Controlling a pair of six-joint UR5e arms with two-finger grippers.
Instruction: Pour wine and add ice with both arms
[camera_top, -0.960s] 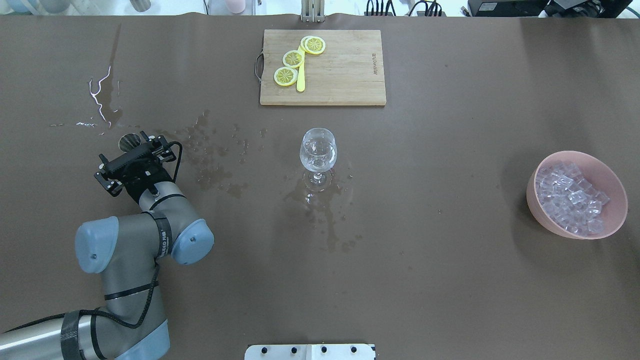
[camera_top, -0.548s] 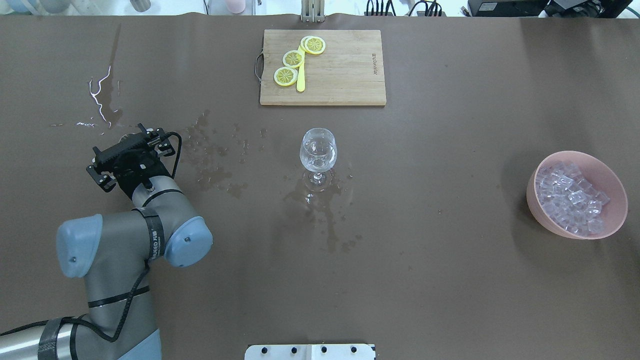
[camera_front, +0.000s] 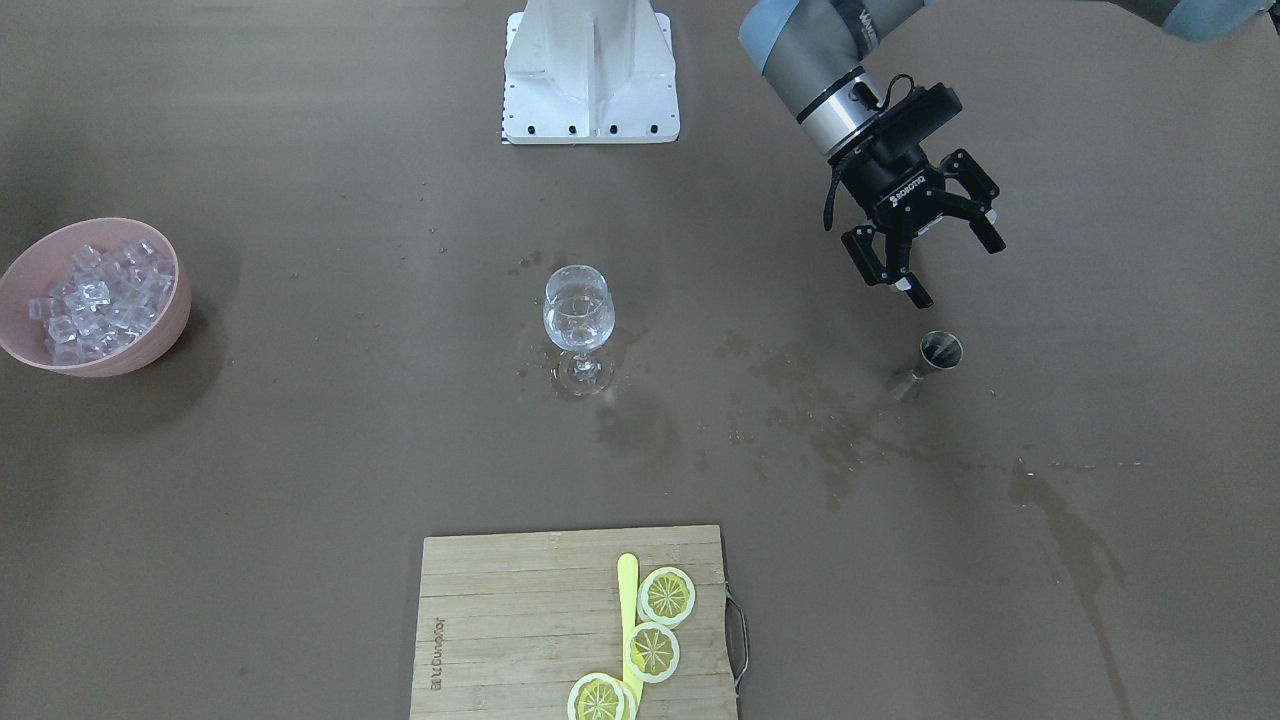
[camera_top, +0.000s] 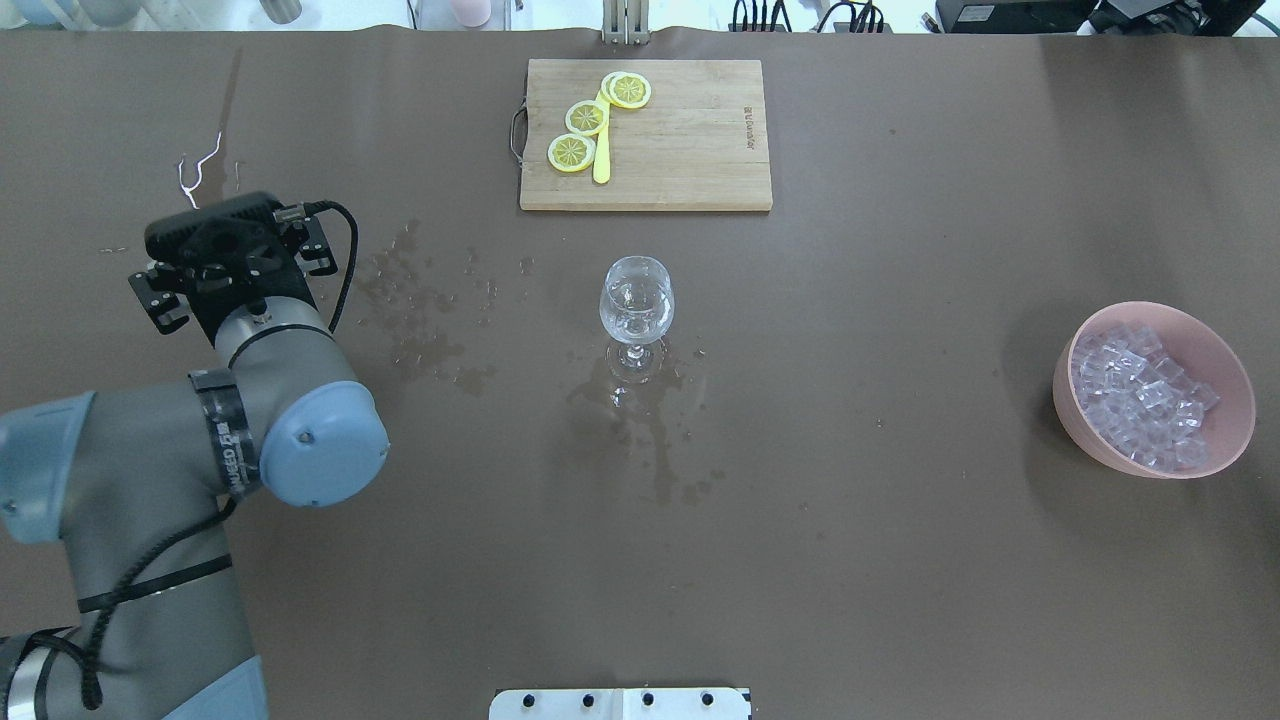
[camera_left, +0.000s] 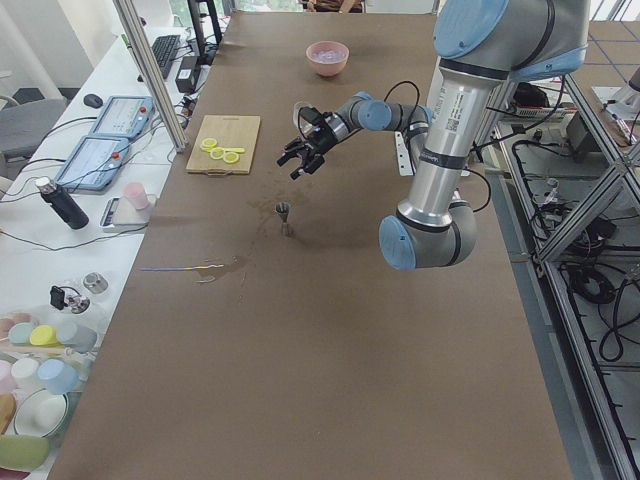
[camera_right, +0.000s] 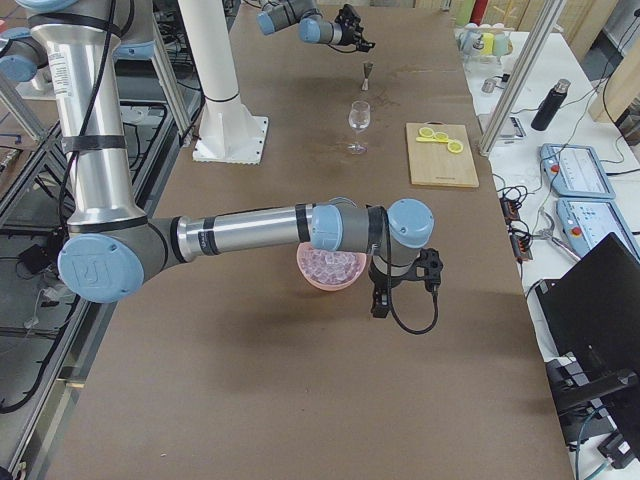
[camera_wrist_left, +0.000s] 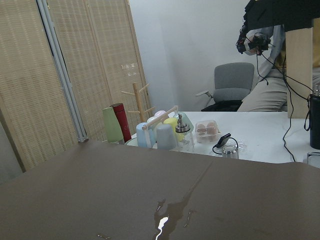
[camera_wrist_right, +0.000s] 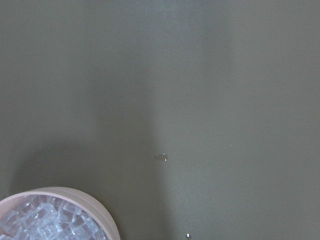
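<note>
A wine glass (camera_top: 636, 300) stands upright mid-table with a little clear wine in its bowl; it also shows in the front view (camera_front: 577, 310). A pink bowl (camera_top: 1225, 440) of ice cubes (camera_top: 1140, 395) sits at the right. My left gripper (camera_front: 958, 270) is open and empty, raised just behind a small steel jigger (camera_front: 935, 358) that stands on the table. In the overhead view the left wrist (camera_top: 225, 265) hides the jigger. My right gripper (camera_right: 379, 300) hangs beside the bowl; it is open. The right wrist view shows part of the bowl and its ice cubes.
A wooden cutting board (camera_top: 690, 150) with lemon slices (camera_top: 587, 117) and a yellow knife lies at the far edge. Wet spill patches (camera_top: 420, 330) spread between the jigger and the glass and around the glass foot. The white pedestal (camera_front: 590, 70) stands at the robot's side.
The left wrist has risen and moved left and toward the far side in the overhead view, and now covers the jigger. The glass and bowl have not moved.
</note>
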